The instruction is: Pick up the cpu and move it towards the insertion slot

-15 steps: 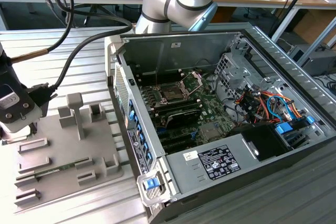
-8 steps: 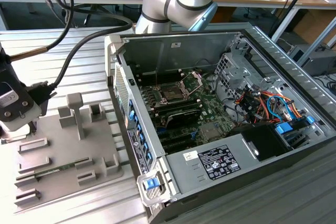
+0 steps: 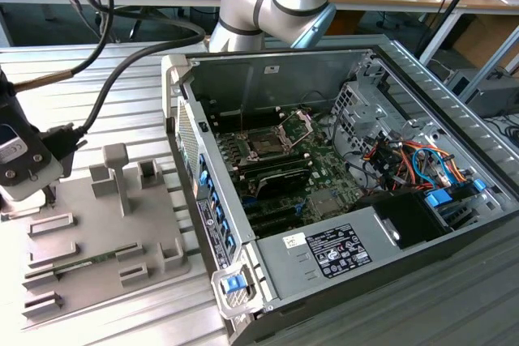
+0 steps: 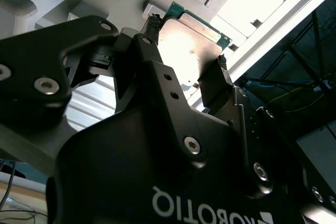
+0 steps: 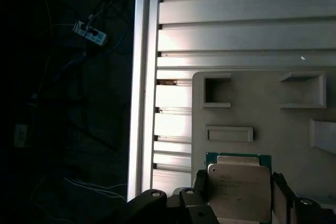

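Observation:
The cpu (image 5: 239, 188) is a flat square chip with a pale metal top and a green rim. In both wrist views my gripper (image 5: 239, 184) is shut on it, one black finger on each of two opposite edges. The cpu (image 4: 191, 38) sits between the fingertips of the gripper (image 4: 188, 42), just above the grey plastic tray (image 5: 294, 124). In the exterior view the arm's wrist end (image 3: 18, 160) is at the far left, over the tray's (image 3: 105, 241) far corner. The insertion slot (image 3: 272, 139) lies open inside the computer case, well to the exterior view's right of the wrist.
The open computer case (image 3: 340, 192) has a tall side wall (image 3: 195, 160) facing the tray. A long green memory stick (image 3: 77, 263) lies in the tray, and grey posts (image 3: 117, 172) stand up from it. The ribbed metal table (image 5: 236, 24) ends near the tray.

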Robot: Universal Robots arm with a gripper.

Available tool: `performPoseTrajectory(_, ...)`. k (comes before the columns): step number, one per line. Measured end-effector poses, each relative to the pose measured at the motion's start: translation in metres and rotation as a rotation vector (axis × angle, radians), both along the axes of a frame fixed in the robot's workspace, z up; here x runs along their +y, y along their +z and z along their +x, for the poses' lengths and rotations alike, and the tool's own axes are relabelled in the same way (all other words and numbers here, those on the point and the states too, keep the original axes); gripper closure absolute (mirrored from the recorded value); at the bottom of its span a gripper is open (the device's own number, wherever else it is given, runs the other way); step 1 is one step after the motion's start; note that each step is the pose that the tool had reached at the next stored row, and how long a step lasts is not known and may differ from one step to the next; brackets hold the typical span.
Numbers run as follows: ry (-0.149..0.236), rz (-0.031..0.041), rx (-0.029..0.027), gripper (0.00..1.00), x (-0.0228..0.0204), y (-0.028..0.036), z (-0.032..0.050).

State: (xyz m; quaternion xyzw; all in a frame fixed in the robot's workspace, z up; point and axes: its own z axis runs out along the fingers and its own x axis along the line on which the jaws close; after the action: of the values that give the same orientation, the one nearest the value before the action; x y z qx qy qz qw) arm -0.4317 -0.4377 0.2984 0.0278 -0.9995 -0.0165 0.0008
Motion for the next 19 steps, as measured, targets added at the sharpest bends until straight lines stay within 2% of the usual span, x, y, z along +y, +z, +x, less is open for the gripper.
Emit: performPoseTrajectory(19, 0.000, 0.0000, -0.0001, 0.45, 0.0000, 0.0064, 0.0000)
